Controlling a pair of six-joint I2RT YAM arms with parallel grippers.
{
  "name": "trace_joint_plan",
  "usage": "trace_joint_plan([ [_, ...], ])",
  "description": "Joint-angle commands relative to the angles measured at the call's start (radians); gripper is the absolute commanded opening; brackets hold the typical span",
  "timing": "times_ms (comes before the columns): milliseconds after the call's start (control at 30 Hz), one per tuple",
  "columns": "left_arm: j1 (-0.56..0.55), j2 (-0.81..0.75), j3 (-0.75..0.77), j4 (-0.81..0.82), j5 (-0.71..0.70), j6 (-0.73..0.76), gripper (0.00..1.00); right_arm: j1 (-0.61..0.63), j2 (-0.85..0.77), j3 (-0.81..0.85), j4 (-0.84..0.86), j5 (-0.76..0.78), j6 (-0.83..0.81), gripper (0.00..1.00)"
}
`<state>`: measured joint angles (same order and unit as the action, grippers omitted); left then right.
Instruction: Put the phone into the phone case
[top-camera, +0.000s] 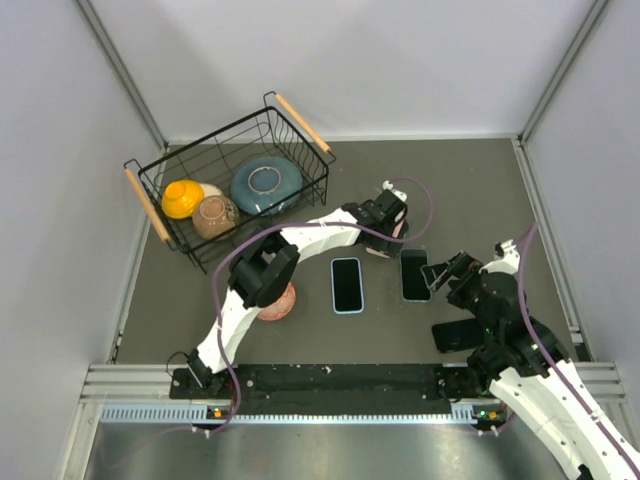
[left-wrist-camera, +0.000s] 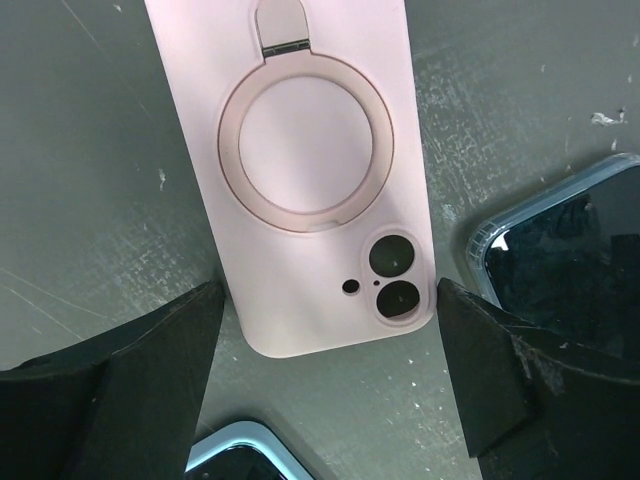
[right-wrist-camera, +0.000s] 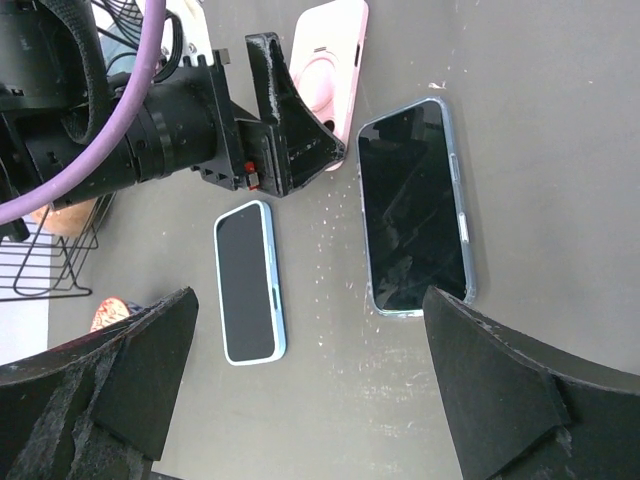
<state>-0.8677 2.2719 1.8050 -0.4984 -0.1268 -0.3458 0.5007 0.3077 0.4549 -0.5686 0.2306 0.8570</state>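
Left arm (top-camera: 300, 238): white shells, black joints, rooted at 7 o'clock in my overhead view.
Right arm (top-camera: 545, 395): same white and black, rooted at 5 o'clock.
Cable (top-camera: 429, 203): purple, one per arm.
Left gripper (left-wrist-camera: 330, 290): black, rough wedge fingers (left-wrist-camera: 130, 390).
Right gripper (right-wrist-camera: 308, 300): matching black wedges.
Marking: small red spot (right-wrist-camera: 250, 172) on my left wrist.

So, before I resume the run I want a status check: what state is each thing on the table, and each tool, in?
Pink case: flat, back up, ring folded down, not gripped.
Left phone: flat, screen up, dark.
Right phone: flat, screen up, dark.
Left tool: open, over the pink case.
Right tool: open, holding nothing.
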Motion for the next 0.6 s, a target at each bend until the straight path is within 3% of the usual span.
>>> trace_joint_plan([
  [0, -0.007, 0.029, 0.025, -0.048, -0.074, -0.01, 0.88, -0.007, -0.013, 0.008, 0.01, 0.041, 0.0, 0.95],
  [367, -0.03, 0.034, 0.014, -0.088, -0.106, -0.002, 0.7, -0.008, -0.048, -0.035, 0.015, 0.036, 0.031, 0.96],
  [467, -0.024, 0.014, -0.01, -0.101, -0.093, -0.012, 0.56, -0.007, -0.019, -0.079, 0.05, 0.009, 0.074, 0.98],
  [567, -0.014, -0.037, -0.085, -0.075, -0.047, -0.022, 0.56, -0.008, 0.042, -0.117, 0.131, -0.04, 0.105, 0.98],
])
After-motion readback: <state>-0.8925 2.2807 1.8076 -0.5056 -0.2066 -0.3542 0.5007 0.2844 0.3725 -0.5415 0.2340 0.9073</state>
